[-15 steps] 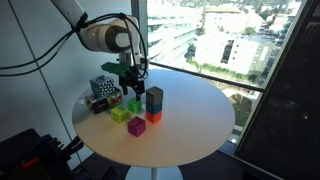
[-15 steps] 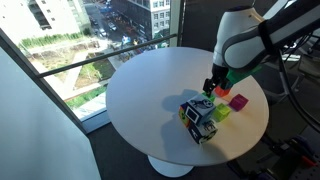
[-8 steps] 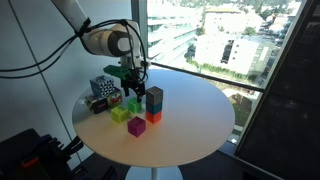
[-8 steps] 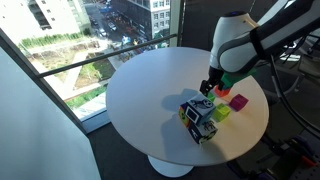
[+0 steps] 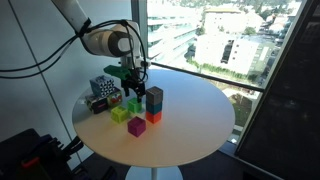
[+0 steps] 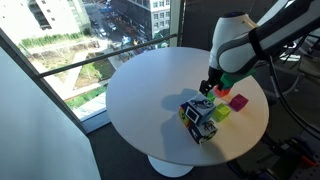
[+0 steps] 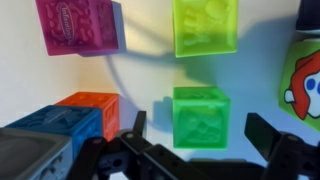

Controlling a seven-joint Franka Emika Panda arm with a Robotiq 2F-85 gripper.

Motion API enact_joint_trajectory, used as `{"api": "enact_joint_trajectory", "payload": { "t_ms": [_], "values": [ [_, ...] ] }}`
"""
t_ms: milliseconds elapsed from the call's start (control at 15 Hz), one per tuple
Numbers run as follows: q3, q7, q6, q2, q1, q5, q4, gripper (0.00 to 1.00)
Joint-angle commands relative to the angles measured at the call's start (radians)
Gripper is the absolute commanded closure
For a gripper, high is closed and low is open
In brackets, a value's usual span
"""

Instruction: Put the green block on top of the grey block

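Round white table (image 5: 190,115); window (image 5: 220,40); daylight.

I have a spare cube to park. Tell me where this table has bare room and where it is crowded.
Bare: the wide stretch of table between the stack topped by the grey block and the window-side rim. Crowded: the patch where the open gripper straddles the green block, hemmed by the lime cube, magenta cube and patterned cube.

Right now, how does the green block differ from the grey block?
Colour: the green block is bright green, the grey block dark slate. Position: the green block sits on the table between the open hand's fingers; the grey block tops a stack over a blue block and an orange block. Both are cubes of similar size.
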Motion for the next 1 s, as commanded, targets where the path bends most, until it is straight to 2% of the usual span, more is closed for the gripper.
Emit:
{"api": "enact_joint_trajectory", "payload": {
  "t_ms": [0,933],
  "values": [
    [-0.005,0.0,0.0,0.003,0.004,0.005,0.005,0.0],
    [-0.006,0.003,0.03,0.059,0.004,0.012,0.039,0.0]
  ]
}}
